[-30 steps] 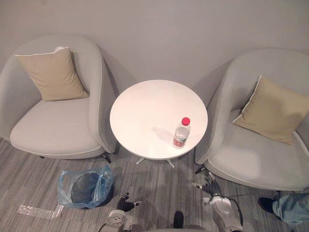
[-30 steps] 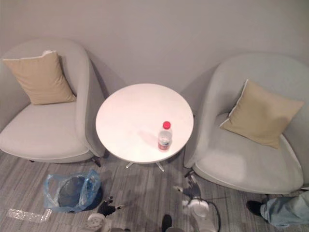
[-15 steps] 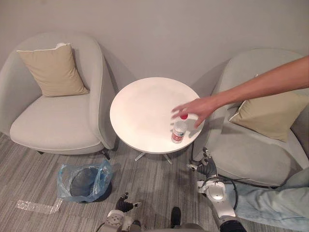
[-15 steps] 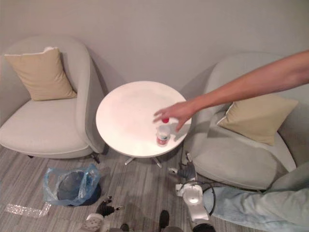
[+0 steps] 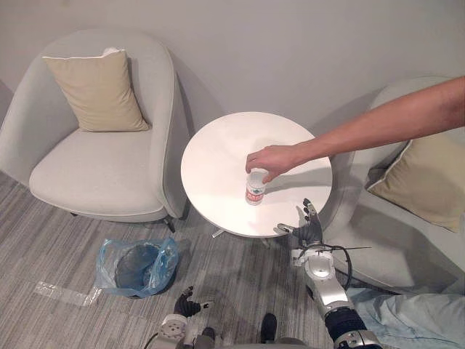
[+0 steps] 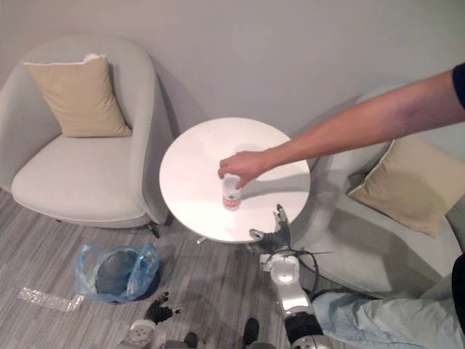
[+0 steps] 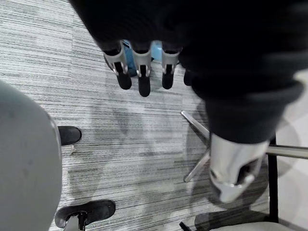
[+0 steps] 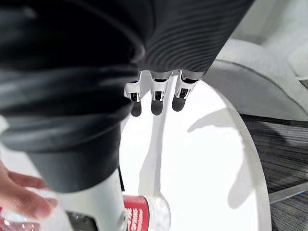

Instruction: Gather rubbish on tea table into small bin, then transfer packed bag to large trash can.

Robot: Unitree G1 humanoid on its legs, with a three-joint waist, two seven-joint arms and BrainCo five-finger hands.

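A clear plastic bottle [image 5: 254, 192] with a red label stands on the round white tea table [image 5: 229, 142]. A person's hand [image 5: 272, 159] reaches in from the right and grips its top. My right hand [image 5: 308, 227] hovers at the table's near right edge, open, fingers [image 8: 155, 94] straight over the tabletop and apart from the bottle [image 8: 148, 215]. The small bin [image 5: 135, 266], lined with a blue bag, stands on the floor left of the table. Low beside it is my left hand [image 5: 186, 305], open, its fingers [image 7: 140, 73] pointing at the carpet.
A grey armchair [image 5: 94, 163] with a tan cushion [image 5: 98, 91] stands left of the table, another armchair [image 5: 407, 243] with a cushion [image 5: 429, 178] to the right. The person's arm [image 5: 385, 123] crosses over the right chair; a jeans leg [image 5: 418, 320] is at lower right. A tape strip [image 5: 62, 293] lies on the carpet.
The person's hand has closed on the bottle's top and shifted it toward the table's middle. My right hand has risen to the table's edge. The camera has shifted.
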